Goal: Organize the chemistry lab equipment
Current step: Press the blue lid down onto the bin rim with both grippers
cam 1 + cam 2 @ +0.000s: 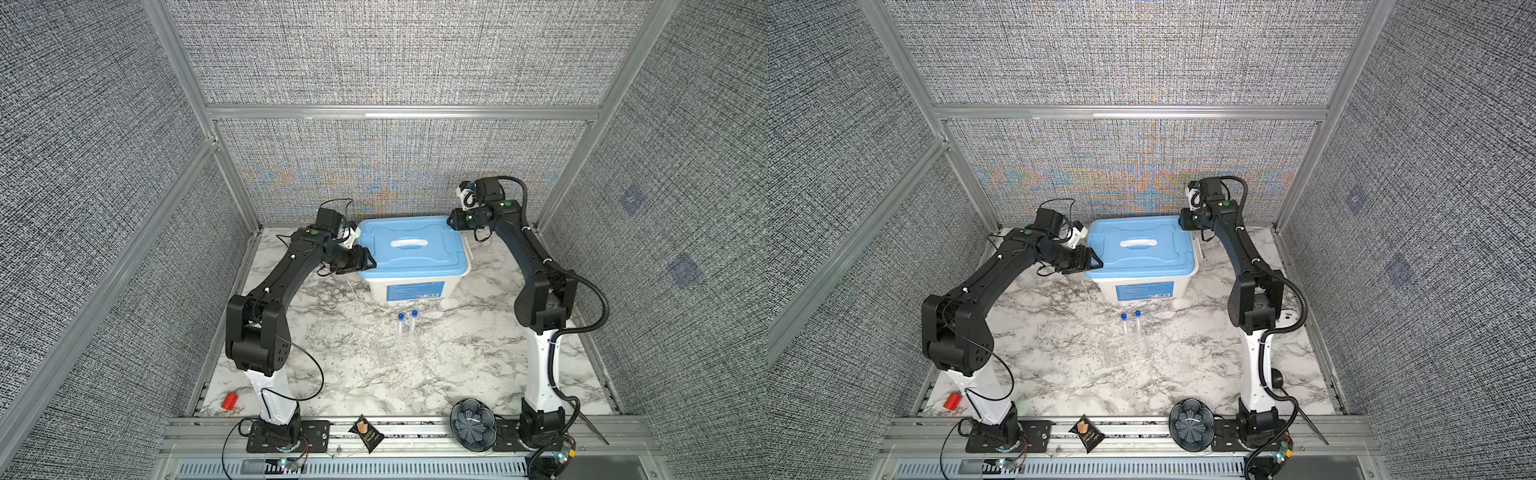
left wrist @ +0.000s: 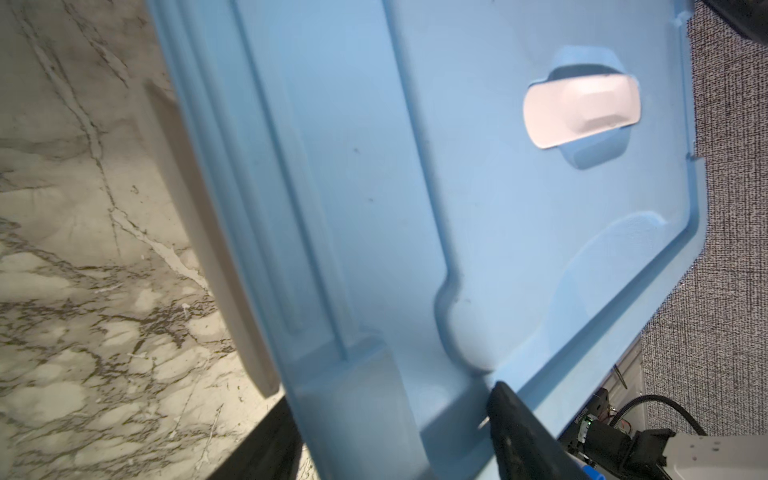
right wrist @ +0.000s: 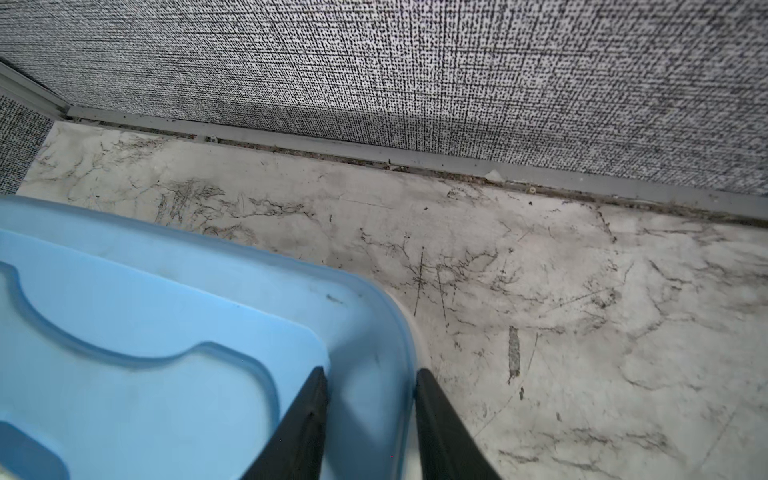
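Two slim clear tubes with blue caps (image 1: 401, 328) (image 1: 1124, 328) stand upright in a clear plastic rack (image 1: 399, 353) (image 1: 1125, 353) at mid-table, apart from both arms. Behind them is a white bin (image 1: 415, 291) (image 1: 1142, 291) under a blue lid (image 1: 411, 245) (image 1: 1142, 245). My left gripper (image 1: 368, 262) (image 1: 1094, 262) (image 2: 390, 399) straddles the lid's (image 2: 457, 208) front left corner, one finger on top and one beneath. At the back right corner my right gripper (image 1: 451, 222) (image 1: 1182, 220) (image 3: 370, 372) pinches the lid's (image 3: 145, 311) rim, a finger pressed against each side.
A red cylinder (image 1: 229, 401) lies at the front left. On the front rail are a black snack packet (image 1: 365, 432) and a dark blue patterned bowl (image 1: 473, 424). Fabric walls close in the back and both sides. The lid has a white handle (image 1: 410, 242).
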Controlling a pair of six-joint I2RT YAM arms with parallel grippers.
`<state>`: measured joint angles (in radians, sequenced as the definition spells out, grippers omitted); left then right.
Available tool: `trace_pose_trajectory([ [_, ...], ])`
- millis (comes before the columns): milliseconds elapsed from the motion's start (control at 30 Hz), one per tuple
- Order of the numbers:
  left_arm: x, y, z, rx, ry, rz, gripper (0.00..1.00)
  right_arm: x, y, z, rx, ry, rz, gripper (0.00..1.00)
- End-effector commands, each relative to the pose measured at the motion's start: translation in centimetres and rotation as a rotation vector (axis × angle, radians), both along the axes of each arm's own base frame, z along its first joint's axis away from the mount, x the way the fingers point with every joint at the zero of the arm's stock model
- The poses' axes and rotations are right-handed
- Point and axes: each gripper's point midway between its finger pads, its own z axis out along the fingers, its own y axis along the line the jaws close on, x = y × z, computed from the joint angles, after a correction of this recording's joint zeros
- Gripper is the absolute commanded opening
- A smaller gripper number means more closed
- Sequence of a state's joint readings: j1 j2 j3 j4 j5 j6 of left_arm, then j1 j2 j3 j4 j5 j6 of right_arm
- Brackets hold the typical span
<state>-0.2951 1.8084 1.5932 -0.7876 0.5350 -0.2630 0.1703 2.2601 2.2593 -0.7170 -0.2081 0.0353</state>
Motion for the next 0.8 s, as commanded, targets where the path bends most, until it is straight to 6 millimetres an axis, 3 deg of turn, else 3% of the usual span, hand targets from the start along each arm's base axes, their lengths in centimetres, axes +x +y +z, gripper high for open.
trace_pose_trajectory([
  [0, -1.5, -0.2, -0.3, -0.032, 0.069, 0.004, 0.69, -1.1, -0.7, -3.1, -0.091, 0.074, 0.041, 0.41],
  [200, -2.5, -1.4, -0.7, -0.111, 0.139, 0.005, 0.69, -0.9, -1.2, -3.0, -0.123, 0.059, 0.037, 0.41],
  [400, -2.0, -0.6, -1.2, -0.045, 0.141, 0.036, 0.70, -1.7, -1.8, -1.1, -0.105, 0.042, -0.010, 0.50],
  [533, -1.8, -0.5, 1.0, -0.066, 0.103, 0.045, 0.81, -2.5, -2.4, 1.1, 0.007, 0.065, -0.051, 0.58],
  [633, -1.5, -0.7, 2.4, -0.103, 0.082, 0.043, 0.88, -4.3, -2.7, 2.9, 0.128, 0.118, -0.056, 0.63],
  [767, -0.7, -0.2, 3.0, -0.145, 0.081, 0.066, 0.91, -6.4, -2.5, 3.1, 0.165, 0.118, -0.020, 0.65],
])
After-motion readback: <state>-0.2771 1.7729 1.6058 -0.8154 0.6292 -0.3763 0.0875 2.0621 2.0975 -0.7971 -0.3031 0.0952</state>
